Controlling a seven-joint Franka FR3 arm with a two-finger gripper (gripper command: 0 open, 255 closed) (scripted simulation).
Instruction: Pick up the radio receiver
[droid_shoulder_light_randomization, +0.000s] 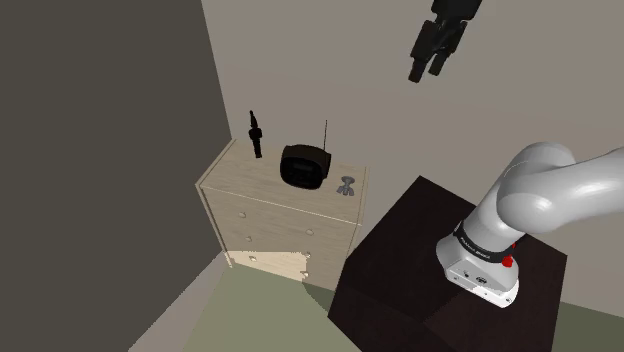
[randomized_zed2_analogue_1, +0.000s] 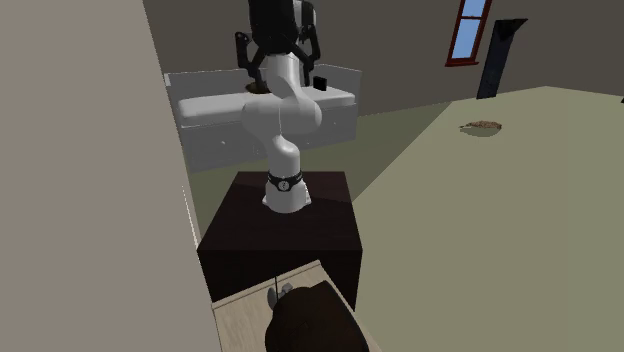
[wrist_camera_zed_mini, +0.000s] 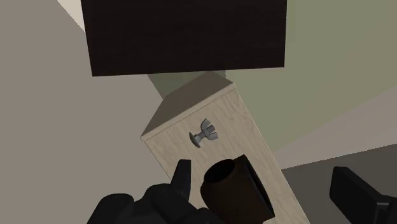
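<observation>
Claw (droid_shoulder_light_randomization: 427, 74) hangs high, well above everything, and is open: in the wrist view its two fingers (wrist_camera_zed_mini: 181, 181) stand wide apart with nothing touching them. Between them, far below, is the radio (wrist_camera_zed_mini: 233, 192), dark and rounded, sitting on top of a pale dresser (wrist_camera_zed_mini: 242, 118). The shoulder view puts it about mid-top, with a thin aerial (droid_shoulder_light_randomization: 325, 135) standing up from the side nearer the stand (droid_shoulder_light_randomization: 400, 270). Just beside it on that side is a small grey trinket (droid_shoulder_light_randomization: 346, 185). On the other side, toward the wall corner, a black stick-like thing (droid_shoulder_light_randomization: 256, 134) stands upright. The dark stand sits near the dresser's end. My read: the grab has not begun and the whole descent is left. Likely troubles:
- A finger could catch the aerial on the way down and tip or twist the radio.
- The rounded body could squirt out if clasped off-centre or too near its top.
- The body may prove too broad across one axis for the opening.
- A finger coming down on the stand side could knock the trinket off the edge.
</observation>
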